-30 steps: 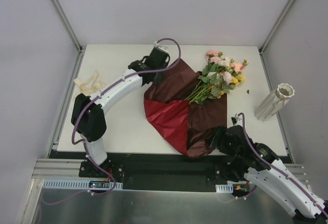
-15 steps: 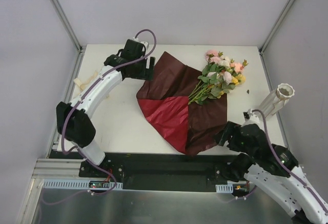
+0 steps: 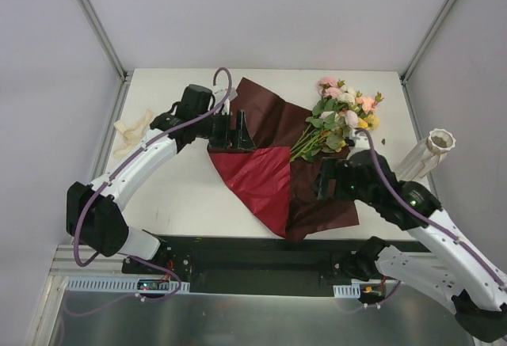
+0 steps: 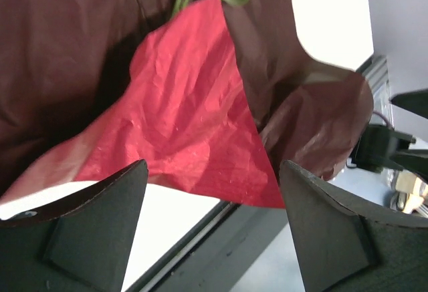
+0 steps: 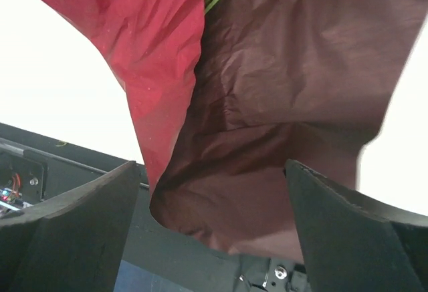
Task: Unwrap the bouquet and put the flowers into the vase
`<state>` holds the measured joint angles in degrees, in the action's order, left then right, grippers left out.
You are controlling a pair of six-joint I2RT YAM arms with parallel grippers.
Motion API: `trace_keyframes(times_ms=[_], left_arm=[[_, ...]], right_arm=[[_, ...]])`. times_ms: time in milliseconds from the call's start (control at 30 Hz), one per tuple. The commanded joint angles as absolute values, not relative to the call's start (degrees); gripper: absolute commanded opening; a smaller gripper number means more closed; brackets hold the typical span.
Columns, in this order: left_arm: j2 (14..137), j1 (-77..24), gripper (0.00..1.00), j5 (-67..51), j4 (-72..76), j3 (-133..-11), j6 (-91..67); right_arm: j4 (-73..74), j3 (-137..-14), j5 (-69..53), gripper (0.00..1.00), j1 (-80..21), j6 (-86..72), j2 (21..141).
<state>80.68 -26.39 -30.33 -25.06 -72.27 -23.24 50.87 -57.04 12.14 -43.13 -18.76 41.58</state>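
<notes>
a matt white rectangular bench (image 3: 190,195) fills the middle of a booth of smooth pale grey wall panels (image 3: 261,13) at the back and both sides. slim aluminium frame posts (image 3: 93,20) rise from the bench's two far corners. a black strip (image 3: 253,245) runs along the near edge, with a brushed metal sheet (image 3: 238,322) below it. the light is even and soft.
</notes>
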Motion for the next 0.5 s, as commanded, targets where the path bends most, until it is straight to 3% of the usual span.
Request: trace_keyframes(times_ms=[0,67,167,267,367,467], left_arm=[[80.07,-29.0,0.79,-34.37,-21.18,-69.26,-26.1],[79.2,-29.18,0.79,-34.37,-21.18,-68.12,-25.93],[77.09,-29.09,0.8,-33.05,-21.18,-66.72,-25.23],[75.51,-29.09,0.8,-32.61,-21.27,-66.27,-24.96],[74.19,-29.09,0.81,-32.69,-21.36,-66.53,-25.31],[71.99,-29.09,0.81,-32.52,-21.62,-66.62,-25.49]], right_arm=[[39.22,-45.67,2.39,0.86,-43.42,-20.55,43.24],[32.28,-39.32,-1.56,0.75,-44.2,-22.75,42.72],[28.04,-29.46,-0.36,0.66,-46.57,-26.62,41.57],[30.49,-26.89,4.56,0.65,-47.37,-26.02,42.27],[33.05,-31.35,6.67,0.7,-47.37,-22.42,43.59],[30.25,-36.45,5.37,0.92,-47.29,-18.03,45.08]])
